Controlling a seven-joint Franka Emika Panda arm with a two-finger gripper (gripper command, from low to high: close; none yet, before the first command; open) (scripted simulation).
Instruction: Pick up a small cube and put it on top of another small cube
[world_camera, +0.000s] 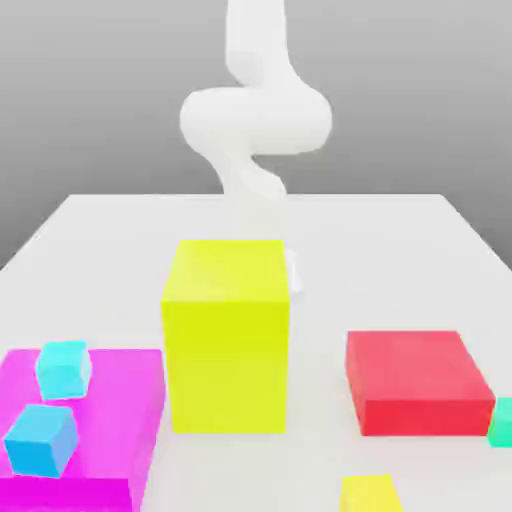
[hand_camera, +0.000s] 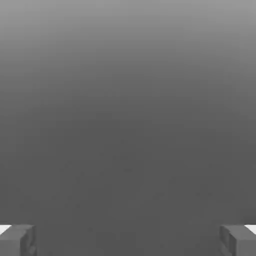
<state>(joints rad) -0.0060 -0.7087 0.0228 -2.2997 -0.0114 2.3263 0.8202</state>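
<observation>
Small cyan cube (world_camera: 62, 368) and small blue cube (world_camera: 40, 441) sit on the magenta slab (world_camera: 120, 400), far from the spread, empty claw (hand_camera: 128, 240). Nothing grasped yet; reach over next.

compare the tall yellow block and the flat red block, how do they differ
The tall yellow block stands upright and high at the table's middle; the flat red block lies low and wide toward the exterior view's right. The yellow block hides the arm's lower part; the red block hides nothing. Both are plain, solid-coloured boxes resting on the white table.
</observation>
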